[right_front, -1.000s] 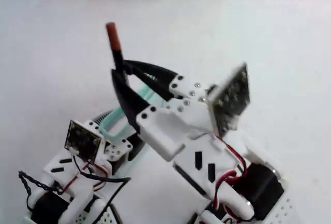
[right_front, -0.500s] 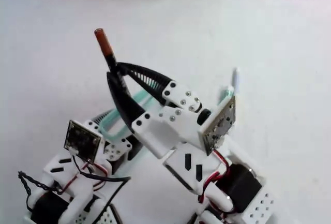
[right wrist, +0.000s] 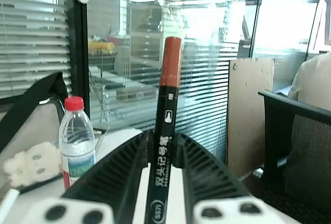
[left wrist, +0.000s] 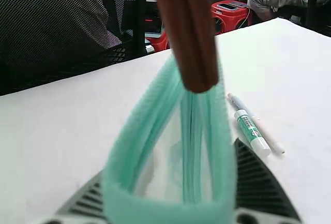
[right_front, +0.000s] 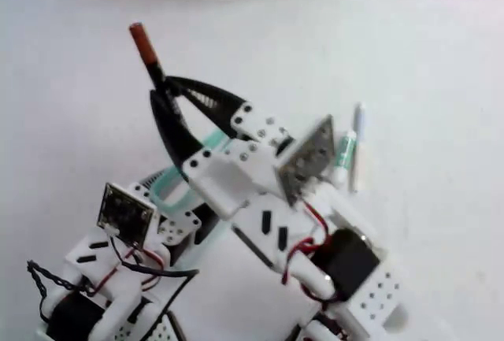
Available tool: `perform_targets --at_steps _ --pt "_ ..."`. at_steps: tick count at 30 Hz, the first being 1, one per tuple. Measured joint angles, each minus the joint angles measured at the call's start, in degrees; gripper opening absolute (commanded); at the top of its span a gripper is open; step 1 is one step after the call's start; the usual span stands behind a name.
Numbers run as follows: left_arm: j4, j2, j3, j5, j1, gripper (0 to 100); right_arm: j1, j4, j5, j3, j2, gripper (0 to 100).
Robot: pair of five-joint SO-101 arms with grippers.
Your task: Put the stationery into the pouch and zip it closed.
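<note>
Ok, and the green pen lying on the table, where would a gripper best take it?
Mid-barrel, from straight above, closing across its width. The green pen lies flat on the table, so probably only a top approach gets around it. A thin white pen lies close alongside and may get caught too.

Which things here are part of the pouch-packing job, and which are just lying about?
Part of the job:
- pouch, teal mesh
- marker, held up off the table
- green-labelled pen and thin white pen, side by side on the table

Just lying about:
- water bottle, in the background
- white soft toy beside it
</note>
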Motion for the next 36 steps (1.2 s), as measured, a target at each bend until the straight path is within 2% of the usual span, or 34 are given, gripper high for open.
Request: perform_targets --at_steps 6,11,16,21,23,28,36 --pt "0.0 0.0 0.0 0.0 0.0 24 1.8 -2.9 0.0 0.0 3.3 1.6" --pt "0.0 0.0 0.0 0.0 0.0 24 1.5 1.9 0.0 0.4 3.0 1.6" --pt "0.0 0.0 0.0 0.0 0.3 24 1.5 5.5 0.2 4.7 -4.7 1.6" --pt "0.0 0.0 0.0 0.0 0.3 24 -0.6 9.1 6.4 11.3 -13.6 2.2" --pt "0.0 0.0 0.0 0.0 0.3 24 -0.5 10.5 8.1 13.4 -16.2 5.9" --pt "0.0 0.0 0.0 0.0 0.2 24 -1.1 13.1 8.9 14.9 -20.4 23.2" --pt "-1.1 0.0 2.2 0.0 0.1 24 -1.0 18.5 8.9 15.0 -25.2 23.8"
